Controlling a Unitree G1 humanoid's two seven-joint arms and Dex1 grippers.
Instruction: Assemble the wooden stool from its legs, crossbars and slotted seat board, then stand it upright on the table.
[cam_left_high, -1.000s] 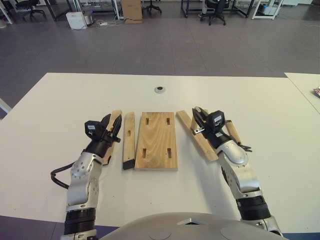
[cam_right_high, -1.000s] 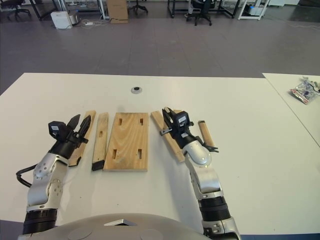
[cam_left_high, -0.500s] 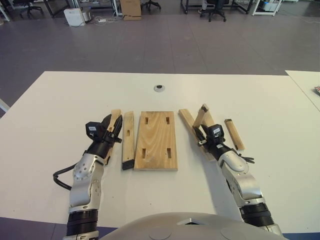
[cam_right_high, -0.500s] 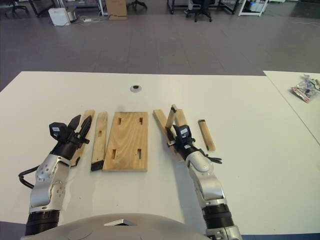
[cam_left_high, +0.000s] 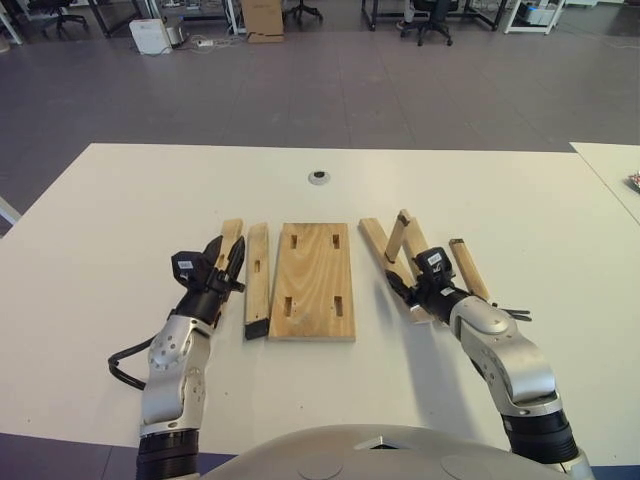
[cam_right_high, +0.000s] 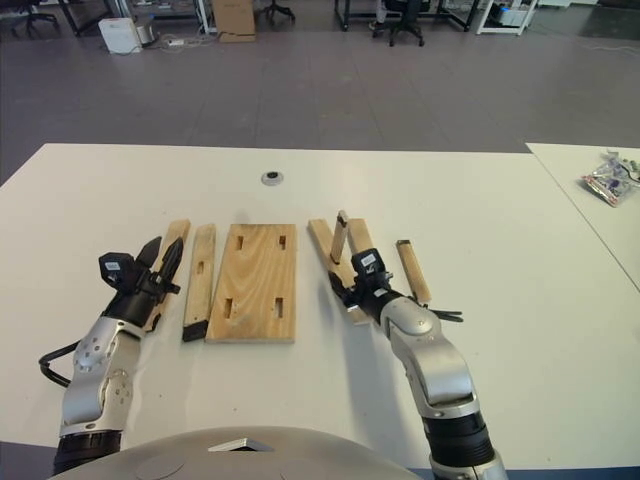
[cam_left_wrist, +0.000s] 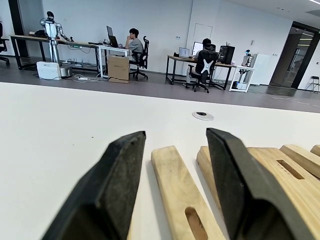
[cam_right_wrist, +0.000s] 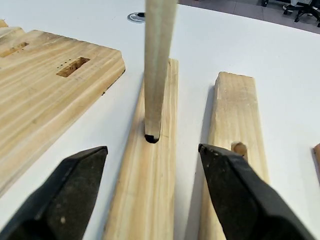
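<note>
1. Crossbar (cam_right_wrist: 159, 60) is the piece we watch, and we read it from the right gripper (cam_right_wrist: 152, 150) outward. Its two fingers (cam_right_wrist: 75, 185) are spread wide and hold nothing.
2. Between those fingers lies a leg (cam_right_wrist: 150, 200), flat on the table (cam_left_high: 120, 200). Its long axis runs straight away from the fingertips.
3. Just ahead of the fingertips, on that same leg, the crossbar stands on end, close to upright. Its foot appears to sit in the leg's slot, so its long axis meets the leg's at roughly a right angle. We judge that any grasp has to close on the bar from its sides.
4. Just outside one finger lies a second leg (cam_right_wrist: 232, 130), parallel to the first with a narrow gap between them. Outside the other finger lies the seat board (cam_right_wrist: 45, 85), slots facing up.
5. The left gripper (cam_left_wrist: 176, 137) is only partly open and empty. Its fingers hover well above the outer leg (cam_left_wrist: 175, 187), which runs away from them. It sits well apart from the crossbar, beyond the seat board, so we judge the right arm to be the nearer one.
</note>
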